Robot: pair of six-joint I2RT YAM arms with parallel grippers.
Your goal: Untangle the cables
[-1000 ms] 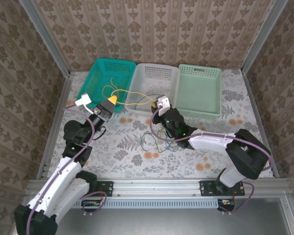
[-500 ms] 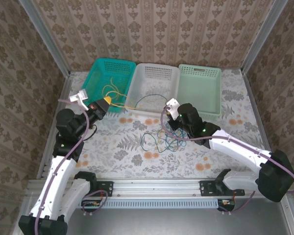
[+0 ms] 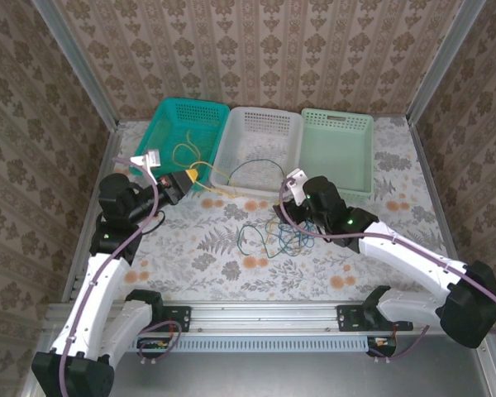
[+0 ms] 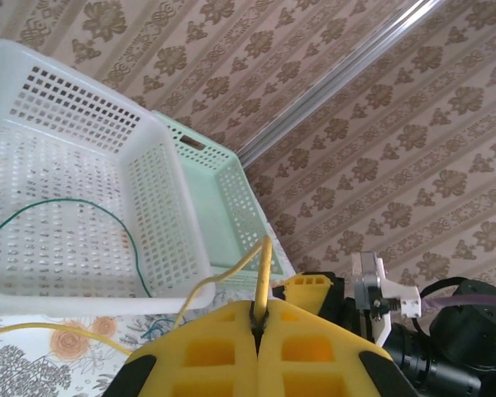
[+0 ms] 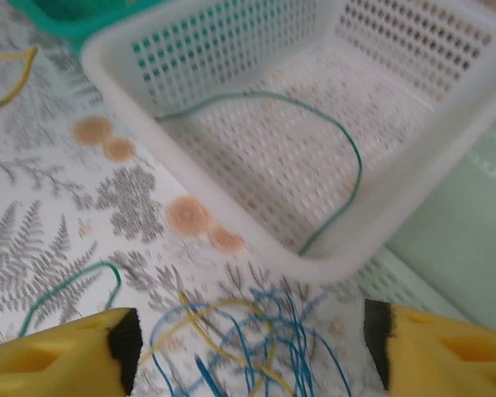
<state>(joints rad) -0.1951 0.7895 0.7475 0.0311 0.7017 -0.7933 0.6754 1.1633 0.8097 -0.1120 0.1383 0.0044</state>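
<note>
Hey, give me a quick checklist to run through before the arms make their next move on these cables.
1. Left gripper shut on the yellow cable: ok.
2. Right gripper open: ok.
3. Right gripper above the tangle: ok.
4. Green cable inside the white basket: ok.
5. Held yellow cable free of the tangle: cannot tell.

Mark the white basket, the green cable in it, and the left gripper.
white basket [image 3: 264, 112]: top view, far rim.
green cable [image 5: 359, 174]: right wrist view, its bend.
left gripper [image 4: 259, 314]: left wrist view, between fingertips, shut on yellow cable [image 4: 265, 269].
</note>
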